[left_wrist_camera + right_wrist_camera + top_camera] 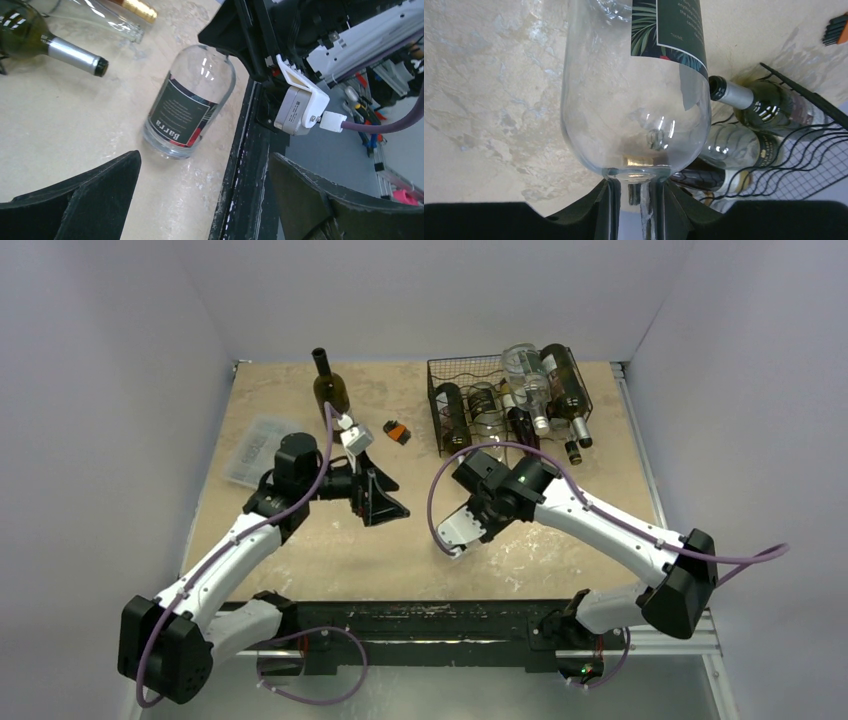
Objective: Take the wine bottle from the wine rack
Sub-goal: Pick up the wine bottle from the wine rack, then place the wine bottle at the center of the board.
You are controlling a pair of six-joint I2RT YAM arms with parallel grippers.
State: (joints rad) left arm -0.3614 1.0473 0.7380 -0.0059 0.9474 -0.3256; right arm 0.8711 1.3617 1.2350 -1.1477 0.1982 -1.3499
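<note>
A clear wine bottle (634, 95) with a dark leafy label is off the rack. My right gripper (634, 189) is shut on its neck. In the left wrist view the same bottle (192, 102) slants down with its base low over the tabletop near the front rail; I cannot tell whether it touches. The black wire wine rack (470, 390) stands at the back right and holds several more bottles (769, 107). My right gripper (472, 475) is in front of the rack. My left gripper (385, 492) stands open and empty to the left of the bottle's base, its jaws wide apart (204, 157).
A dark green bottle (330, 388) stands upright at the back. A small orange-and-black object (398, 432) lies near it. A clear plastic box (255, 448) sits at the left edge. Bottle necks (572, 445) stick out of the rack's front. The black front rail (250, 165) borders the table.
</note>
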